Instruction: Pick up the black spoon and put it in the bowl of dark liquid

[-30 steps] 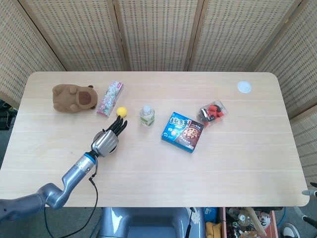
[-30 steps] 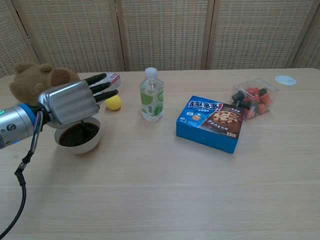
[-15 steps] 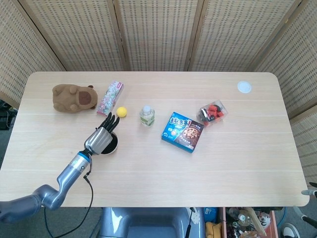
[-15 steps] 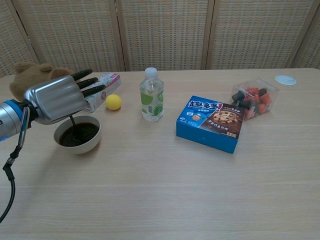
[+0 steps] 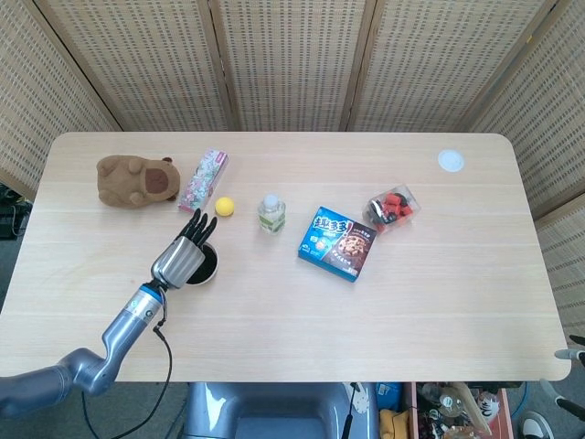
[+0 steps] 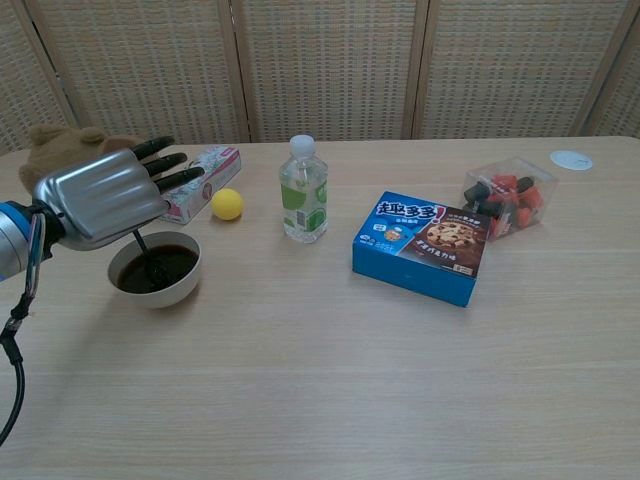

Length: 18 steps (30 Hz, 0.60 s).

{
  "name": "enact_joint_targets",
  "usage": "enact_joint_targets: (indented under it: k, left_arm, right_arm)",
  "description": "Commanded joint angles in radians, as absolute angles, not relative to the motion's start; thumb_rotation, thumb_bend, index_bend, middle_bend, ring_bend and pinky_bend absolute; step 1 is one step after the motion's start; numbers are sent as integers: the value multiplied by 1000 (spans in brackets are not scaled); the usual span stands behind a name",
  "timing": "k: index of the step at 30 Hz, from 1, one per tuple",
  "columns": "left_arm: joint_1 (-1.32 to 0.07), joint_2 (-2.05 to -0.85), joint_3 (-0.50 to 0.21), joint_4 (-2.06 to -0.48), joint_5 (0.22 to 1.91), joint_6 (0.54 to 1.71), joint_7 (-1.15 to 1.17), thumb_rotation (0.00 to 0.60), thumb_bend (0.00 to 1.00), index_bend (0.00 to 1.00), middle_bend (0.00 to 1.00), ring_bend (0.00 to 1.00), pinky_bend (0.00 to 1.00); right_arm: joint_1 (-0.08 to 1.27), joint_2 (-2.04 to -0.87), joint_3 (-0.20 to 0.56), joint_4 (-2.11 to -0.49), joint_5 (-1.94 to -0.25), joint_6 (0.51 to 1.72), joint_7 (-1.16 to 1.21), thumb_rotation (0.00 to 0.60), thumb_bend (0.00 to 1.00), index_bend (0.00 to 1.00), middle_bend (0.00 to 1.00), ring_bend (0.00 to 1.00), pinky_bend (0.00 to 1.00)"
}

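Note:
A white bowl (image 6: 186, 284) of dark liquid (image 6: 168, 268) stands at the table's left, in front of the yellow ball. The thin handle of the black spoon (image 6: 141, 248) rises tilted out of the liquid and runs up under the palm of my left hand (image 6: 100, 196). That hand hovers over the bowl's left rear side with its black fingers stretched out and apart. It seems to hold the handle from below, though the pinch itself is hidden. From the head view, the left hand (image 5: 180, 259) covers most of the bowl (image 5: 208, 271). Only the fingertips of my right hand show, at the head view's right edge.
Behind the bowl lie a brown plush toy (image 5: 135, 179), a pink packet (image 5: 202, 182) and a yellow ball (image 6: 227, 204). A small water bottle (image 6: 304, 190), a blue cookie box (image 6: 424, 245) and a clear box of red and black pieces (image 6: 502, 197) stand to the right.
My left hand has drifted left and slightly up over the bowl. The spoon, which hung straight down into the liquid, now leans with its handle tilted left.

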State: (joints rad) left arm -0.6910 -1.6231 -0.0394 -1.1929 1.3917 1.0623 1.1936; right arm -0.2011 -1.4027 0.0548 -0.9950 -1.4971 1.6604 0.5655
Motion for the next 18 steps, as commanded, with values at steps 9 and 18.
enact_joint_targets:
  k: [9, 18]
  left_arm:
    - [-675, -1616, -29, -1191, 1371, 1063, 1191, 600, 470, 331, 0, 0, 0]
    - [-655, -1601, -43, -1236, 1333, 1080, 1163, 600, 405, 0, 0, 0, 0]
  right_arm:
    - [-198, -1403, 54, -997, -1499, 1658, 562, 600, 299, 462, 342, 222, 314]
    - [-195, -1399, 54, -1004, -1502, 1660, 558, 600, 299, 462, 342, 222, 314]
